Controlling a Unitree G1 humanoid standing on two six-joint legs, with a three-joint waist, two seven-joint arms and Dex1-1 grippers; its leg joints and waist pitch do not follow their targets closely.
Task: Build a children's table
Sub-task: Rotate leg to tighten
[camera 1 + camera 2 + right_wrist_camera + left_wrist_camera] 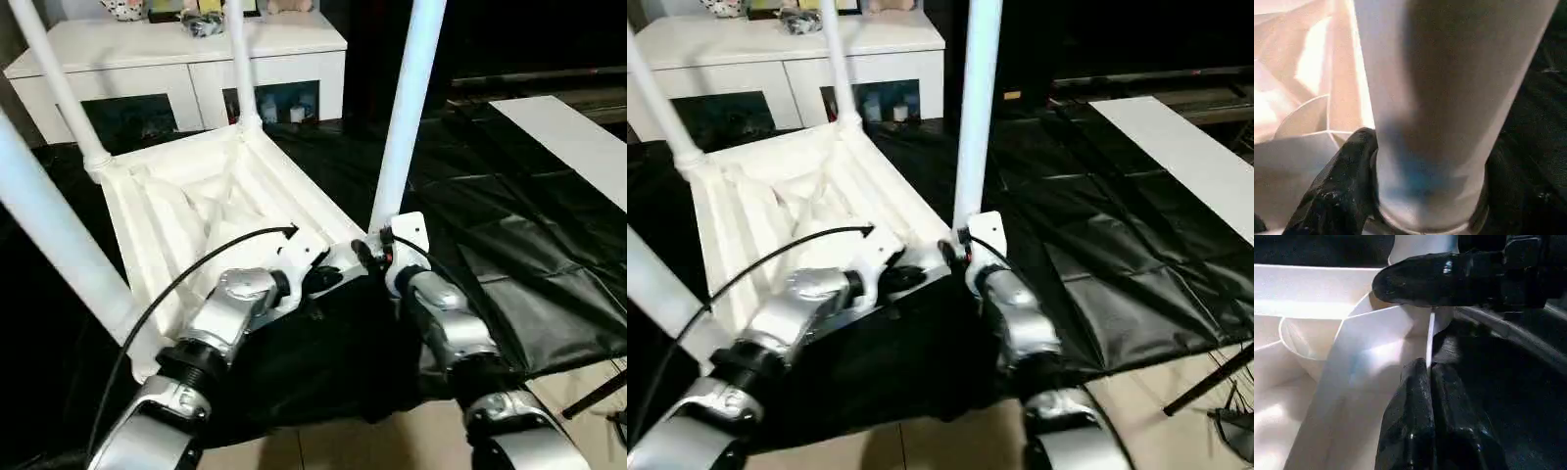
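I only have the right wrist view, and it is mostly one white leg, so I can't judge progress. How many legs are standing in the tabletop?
Observer: Four. The upturned tabletop has a leg upright at each corner: far left leg, far right leg, near left leg and yours, the near right leg.
Operator: Where is the left gripper?
Observer: The left gripper is shut, its tips at the tabletop's near rim, close beside your leg's socket.
Operator: What lies beyond the table?
Observer: A white cabinet with dark glass doors.
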